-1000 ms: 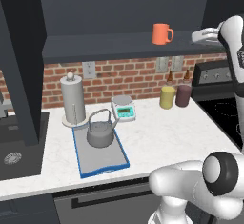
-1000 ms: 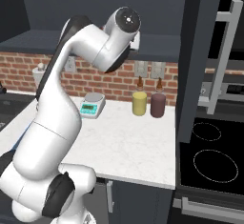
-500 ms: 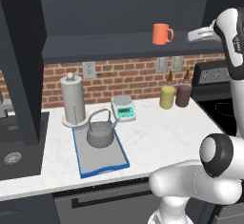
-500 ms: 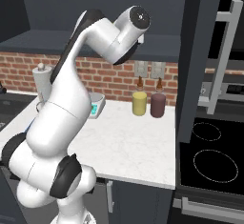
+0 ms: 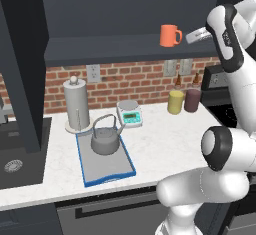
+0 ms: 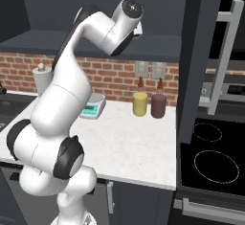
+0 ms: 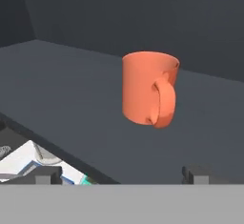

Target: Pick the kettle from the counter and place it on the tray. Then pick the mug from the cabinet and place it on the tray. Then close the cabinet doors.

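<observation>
My fingers [image 7: 122,173] stand wide apart, empty, tips half cut off, facing the mug [image 7: 149,88] on the cabinet [image 5: 125,44] shelf.

The arm [image 6: 86,37] has swung up and to the right, so its top joint sits higher and nearer the cabinet [image 6: 158,8]. The claw [image 5: 196,35] has moved in closer to the mug [image 5: 170,35].

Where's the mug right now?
The mug stands upright on the dark cabinet shelf, right of centre in the left base view, above the yellow canister; the open gripper is beside it.
</observation>
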Tool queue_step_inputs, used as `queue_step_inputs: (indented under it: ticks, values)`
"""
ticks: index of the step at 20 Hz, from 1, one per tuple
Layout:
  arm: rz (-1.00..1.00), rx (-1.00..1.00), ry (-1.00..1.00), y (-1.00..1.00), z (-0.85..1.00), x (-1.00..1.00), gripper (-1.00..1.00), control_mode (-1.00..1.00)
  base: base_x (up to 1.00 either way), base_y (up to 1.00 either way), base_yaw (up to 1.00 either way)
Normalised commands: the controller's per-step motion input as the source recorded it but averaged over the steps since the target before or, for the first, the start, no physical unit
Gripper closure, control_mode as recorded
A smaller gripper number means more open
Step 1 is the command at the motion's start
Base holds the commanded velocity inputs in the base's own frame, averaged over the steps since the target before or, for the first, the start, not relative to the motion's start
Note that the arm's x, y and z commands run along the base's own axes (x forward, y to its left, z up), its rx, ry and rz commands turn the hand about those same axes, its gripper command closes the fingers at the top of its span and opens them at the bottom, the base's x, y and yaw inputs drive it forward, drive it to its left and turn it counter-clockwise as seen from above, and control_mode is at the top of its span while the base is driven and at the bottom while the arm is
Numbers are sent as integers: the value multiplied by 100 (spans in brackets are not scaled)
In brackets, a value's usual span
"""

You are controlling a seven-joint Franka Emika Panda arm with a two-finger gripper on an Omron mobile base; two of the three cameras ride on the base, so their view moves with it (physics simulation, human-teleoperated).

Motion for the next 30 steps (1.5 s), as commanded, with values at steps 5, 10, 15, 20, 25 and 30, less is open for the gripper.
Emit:
queue_step_inputs:
  ticks: [5,10,15,20,25,30]
  values:
    - [0,-4,0,-2,-2,36,-100,-100,0,0,0]
    - [0,0,1,-2,-2,36,-100,-100,0,0,0]
    - [0,0,0,0,-6,33,-100,-100,0,0,0]
    - [0,0,0,-1,-8,29,-100,-100,0,0,0]
    - [0,0,0,-6,-9,27,-100,-100,0,0,0]
    - [0,0,0,0,-3,18,-100,-100,0,0,0]
